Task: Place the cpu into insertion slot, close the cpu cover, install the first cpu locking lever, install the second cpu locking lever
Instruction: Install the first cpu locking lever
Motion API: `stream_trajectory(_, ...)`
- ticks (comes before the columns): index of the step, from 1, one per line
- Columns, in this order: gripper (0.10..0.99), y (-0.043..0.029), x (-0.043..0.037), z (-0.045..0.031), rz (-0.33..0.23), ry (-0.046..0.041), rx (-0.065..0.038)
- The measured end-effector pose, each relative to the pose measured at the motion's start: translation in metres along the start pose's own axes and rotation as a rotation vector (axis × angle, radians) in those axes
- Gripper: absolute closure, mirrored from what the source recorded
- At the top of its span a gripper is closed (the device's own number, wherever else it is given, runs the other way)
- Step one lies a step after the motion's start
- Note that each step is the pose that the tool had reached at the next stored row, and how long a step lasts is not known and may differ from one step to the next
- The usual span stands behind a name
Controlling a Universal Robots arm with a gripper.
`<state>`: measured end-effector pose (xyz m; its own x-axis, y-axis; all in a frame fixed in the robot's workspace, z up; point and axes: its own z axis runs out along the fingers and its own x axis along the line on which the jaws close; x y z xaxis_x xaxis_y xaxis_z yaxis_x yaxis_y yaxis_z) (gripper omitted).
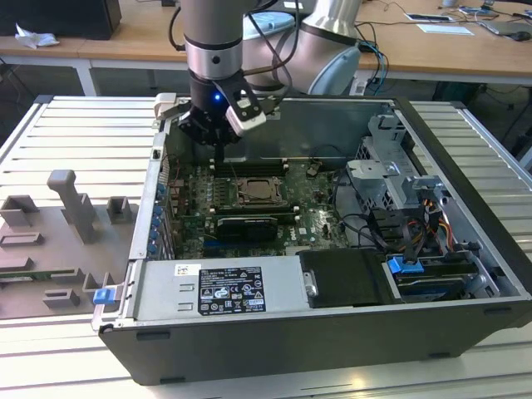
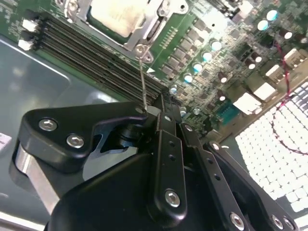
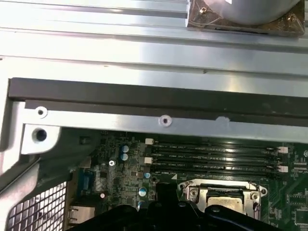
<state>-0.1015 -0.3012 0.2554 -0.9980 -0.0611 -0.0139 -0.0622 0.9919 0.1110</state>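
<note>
The cpu, a pale silvery square, lies in the insertion slot on the green motherboard. The silver cpu cover lies flat around it as a frame. A thin wire locking lever rises from the socket's corner up to my gripper. The black fingers are shut, and the lever's end meets their tip; I cannot tell whether it is clamped. In the exterior view the gripper hangs just behind the socket, towards that view's left. The first wrist view has the cpu beside the gripper.
Long black memory slots run between the socket and the chassis wall. A black expansion card sits in front of the socket. The power supply, a drive cage and cables crowd the case. Grey fixtures stand outside.
</note>
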Motion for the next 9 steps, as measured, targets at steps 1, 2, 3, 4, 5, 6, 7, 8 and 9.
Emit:
stream_trajectory(1, 0.980, 0.0004, -0.0019, 0.0002, 0.000, 0.0001, 0.000)
stream_trajectory(2, 0.980, 0.0011, -0.0046, 0.0005, 0.000, 0.0001, 0.000)
stream_trajectory(3, 0.980, 0.0019, -0.0089, 0.0010, 0.000, 0.0000, 0.000)
stream_trajectory(4, 0.980, 0.0026, -0.0138, 0.0015, 0.000, 0.0003, 0.000)
stream_trajectory(5, 0.980, 0.0029, -0.0168, 0.0017, 0.000, 0.0004, 0.000)
stream_trajectory(6, 0.980, 0.0031, -0.0203, 0.0020, 0.000, 0.0003, 0.000)
stream_trajectory(7, 0.980, 0.0033, -0.0255, 0.0024, 0.000, 0.0005, 0.000)
stream_trajectory(8, 0.980, 0.0034, -0.0318, 0.0031, 0.000, 0.0009, 0.000)
stream_trajectory(9, 0.980, 0.0035, -0.0360, 0.0036, 0.000, 0.0011, 0.000)
